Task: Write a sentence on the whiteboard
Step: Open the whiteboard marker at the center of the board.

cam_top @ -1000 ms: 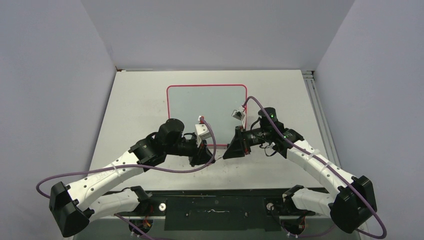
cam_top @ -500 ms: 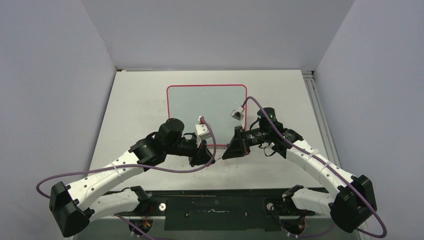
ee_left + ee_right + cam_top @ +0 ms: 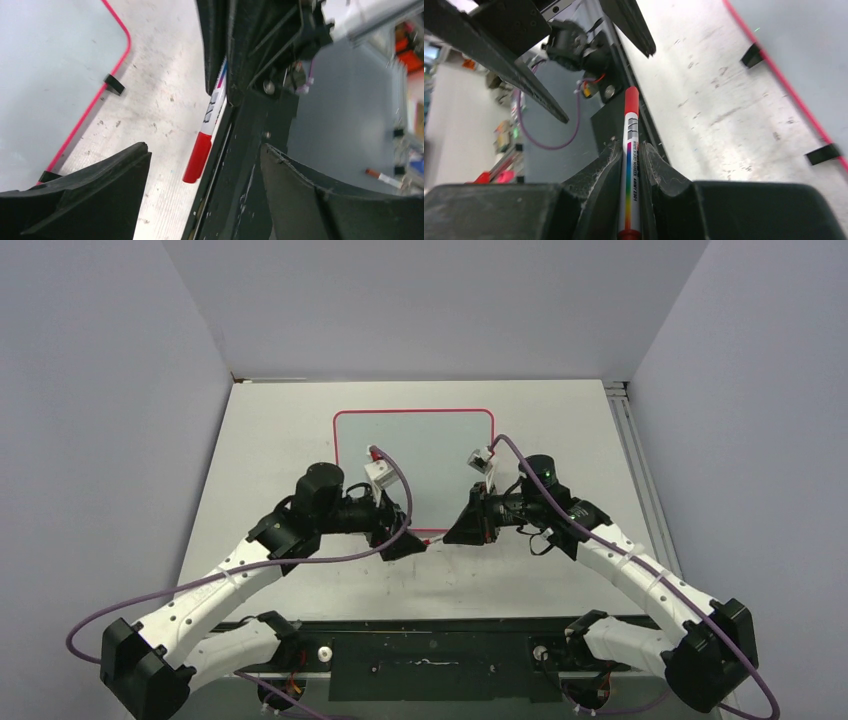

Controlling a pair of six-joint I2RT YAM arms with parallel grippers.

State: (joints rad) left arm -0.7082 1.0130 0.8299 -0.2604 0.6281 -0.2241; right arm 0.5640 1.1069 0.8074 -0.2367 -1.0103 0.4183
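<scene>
We saw the right fingers (image 3: 604, 172) clamped on a marker (image 3: 631, 125), the left fingers (image 3: 100, 185) apart just beside its red cap (image 3: 197, 157), near the whiteboard (image 3: 413, 440).

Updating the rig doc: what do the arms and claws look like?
Left arm and right arm: white perforated shells, black joints, a purple cable along each. Green LED on the right arm. Left claw and right claw: black wedge-shaped fingers.
</scene>
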